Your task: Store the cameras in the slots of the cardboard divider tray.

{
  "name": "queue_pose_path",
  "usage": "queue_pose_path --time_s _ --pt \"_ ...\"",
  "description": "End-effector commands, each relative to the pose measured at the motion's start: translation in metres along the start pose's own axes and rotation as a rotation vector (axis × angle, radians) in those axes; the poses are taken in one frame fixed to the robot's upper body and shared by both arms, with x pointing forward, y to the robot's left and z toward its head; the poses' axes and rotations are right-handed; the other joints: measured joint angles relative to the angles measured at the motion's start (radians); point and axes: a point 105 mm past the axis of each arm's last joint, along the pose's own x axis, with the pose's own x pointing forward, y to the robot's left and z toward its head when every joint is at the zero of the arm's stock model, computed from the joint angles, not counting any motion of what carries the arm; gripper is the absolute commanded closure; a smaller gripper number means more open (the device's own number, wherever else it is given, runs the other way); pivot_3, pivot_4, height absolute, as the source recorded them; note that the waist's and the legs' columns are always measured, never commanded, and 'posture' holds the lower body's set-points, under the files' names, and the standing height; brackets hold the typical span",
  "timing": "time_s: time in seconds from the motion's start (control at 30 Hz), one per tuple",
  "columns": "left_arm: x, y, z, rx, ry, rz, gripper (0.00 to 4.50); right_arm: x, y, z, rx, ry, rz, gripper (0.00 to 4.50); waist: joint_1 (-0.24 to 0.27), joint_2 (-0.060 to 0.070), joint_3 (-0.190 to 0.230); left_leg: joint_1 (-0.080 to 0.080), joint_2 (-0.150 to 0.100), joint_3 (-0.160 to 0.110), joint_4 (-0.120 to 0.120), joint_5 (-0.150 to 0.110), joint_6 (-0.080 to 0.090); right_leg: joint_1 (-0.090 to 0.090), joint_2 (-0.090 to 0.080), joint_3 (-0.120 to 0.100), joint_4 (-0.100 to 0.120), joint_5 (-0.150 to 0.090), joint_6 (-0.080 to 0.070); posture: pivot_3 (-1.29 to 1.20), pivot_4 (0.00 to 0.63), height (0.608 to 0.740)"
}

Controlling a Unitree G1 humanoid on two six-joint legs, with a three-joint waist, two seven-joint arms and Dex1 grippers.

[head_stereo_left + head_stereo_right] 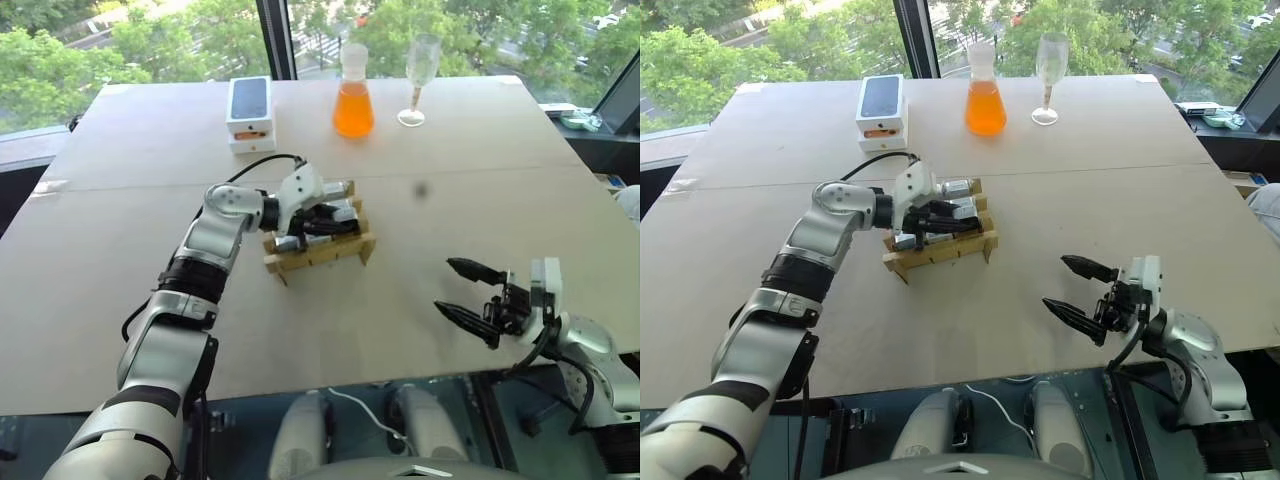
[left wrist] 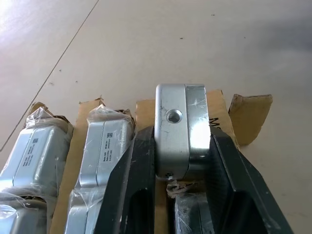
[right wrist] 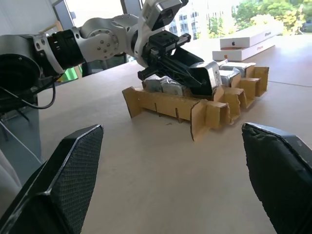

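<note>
The wrapped cameras (image 2: 105, 146) in the cardboard divider tray (image 2: 248, 114) carry small printed labels, too fine to read. The cardboard bears a printed letter M, partly hidden.

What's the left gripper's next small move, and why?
Probably lower the camera a little further into its slot, then open. The left gripper is shut on it over the tray, and the camera sits above the cardboard strips while wrapped cameras lie seated beside it. The right gripper is open, off to the side.
</note>
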Motion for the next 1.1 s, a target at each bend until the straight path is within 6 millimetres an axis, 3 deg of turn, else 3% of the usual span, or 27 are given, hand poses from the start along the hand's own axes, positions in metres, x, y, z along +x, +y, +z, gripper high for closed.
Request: queue_pose_path --time_s 0.03,0.4,0.7,0.77,0.8,0.97,1.1 --pt "0.001 0.0 -0.006 0.006 0.041 -0.007 3.74 -0.004 -0.002 0.008 -0.069 -0.005 -0.012 0.0 0.0 0.0 0.0 0.0 0.0 0.0 0.0 0.0 0.0 0.0 0.0 0.0 0.0 0.0 0.0 0.0 0.15 0.74" --pt "0.01 -0.015 0.004 -0.047 0.007 -0.06 3.74 -0.001 -0.007 0.011 -0.087 -0.018 -0.019 0.0 0.004 0.0 -0.001 0.001 0.0 0.0 0.001 0.0 0.0 0.001 0.0 0.0 0.001 0.0 0.0 0.0 0.15 0.74" --pt "0.005 -0.018 -0.006 -0.047 0.05 -0.041 3.74 0.002 -0.01 0.012 -0.098 -0.027 -0.018 0.0 0.004 0.0 -0.001 0.0 0.0 0.0 0.001 0.0 0.0 0.0 0.0 0.0 0.001 0.0 0.0 0.0 0.15 0.74" --pt "0.005 -0.017 -0.004 -0.045 0.043 -0.032 2.73 0.002 -0.01 0.012 -0.097 -0.03 -0.013 0.0 0.004 0.0 -0.001 0.0 0.0 0.0 0.001 0.0 0.0 0.0 0.0 0.0 0.001 0.0 0.0 0.0 0.15 0.74" --pt "0.005 -0.017 -0.004 -0.039 0.042 -0.038 2.51 0.003 -0.011 0.012 -0.099 -0.029 -0.013 0.0 0.003 0.0 -0.001 0.0 0.0 0.0 0.001 0.0 0.0 0.0 0.0 0.0 0.001 0.0 0.0 0.0 0.15 0.74" --pt "0.001 -0.012 0.012 -0.032 -0.06 -0.006 0.42 0.003 -0.01 0.012 -0.097 -0.025 -0.009 0.0 0.002 0.0 -0.001 0.001 0.0 0.0 0.001 0.0 0.0 0.0 0.0 0.0 0.002 0.0 0.0 0.0 0.15 0.74" --pt "-0.024 0.0 0.027 -0.094 -0.232 0.105 0.42 -0.002 -0.01 0.012 -0.103 -0.019 -0.021 0.0 -0.001 0.0 -0.001 0.0 0.0 0.0 0.001 0.0 0.0 0.0 0.0 0.0 0.002 0.0 0.0 0.0 0.15 0.74"
